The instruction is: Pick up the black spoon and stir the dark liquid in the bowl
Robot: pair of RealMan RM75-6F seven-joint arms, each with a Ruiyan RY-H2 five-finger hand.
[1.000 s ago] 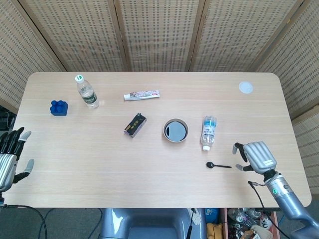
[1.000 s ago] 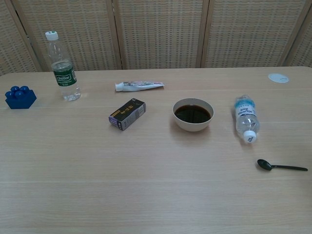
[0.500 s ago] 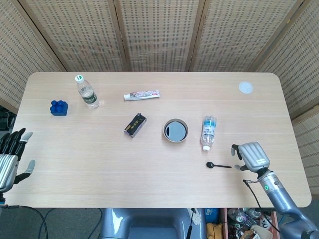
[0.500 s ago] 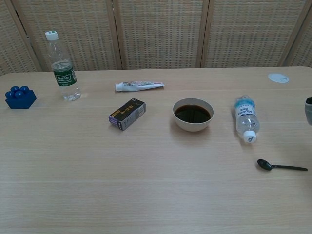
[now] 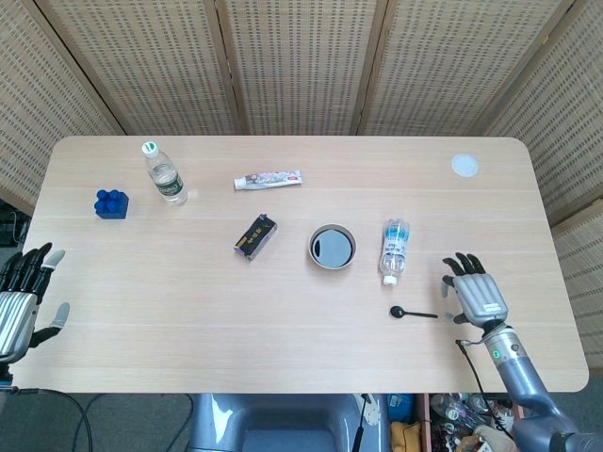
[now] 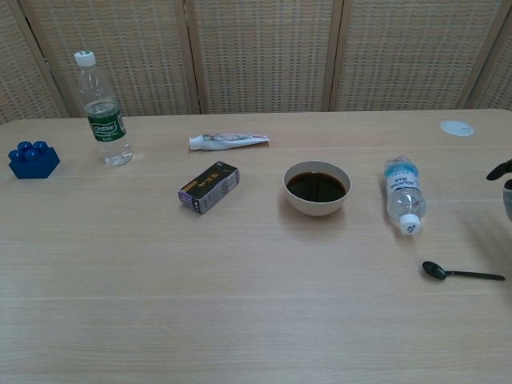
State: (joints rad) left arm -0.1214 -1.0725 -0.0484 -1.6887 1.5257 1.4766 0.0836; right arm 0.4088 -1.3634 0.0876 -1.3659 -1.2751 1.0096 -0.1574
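The black spoon [image 5: 412, 313] lies flat on the table [image 5: 283, 348] near the front right, bowl end to the left; the chest view also shows the spoon [image 6: 462, 273]. The white bowl [image 5: 332, 247] of dark liquid stands at the table's middle, and the chest view shows this bowl [image 6: 317, 188] too. My right hand [image 5: 475, 292] hovers just right of the spoon's handle, fingers spread, holding nothing; only the edge of that hand [image 6: 504, 180] enters the chest view. My left hand [image 5: 21, 297] hangs off the table's left edge, fingers apart and empty.
A water bottle [image 5: 394, 250] lies on its side between bowl and spoon. A small black box [image 5: 255, 234] sits left of the bowl, a toothpaste tube [image 5: 268, 179] behind it. An upright bottle [image 5: 164, 174] and blue block [image 5: 111, 203] stand far left. A white disc [image 5: 464, 166] lies back right.
My right hand has drawn slightly toward the spoon and turned, its fingers now spread and pointing away. The left hand has sunk a little. The spoon has not moved.
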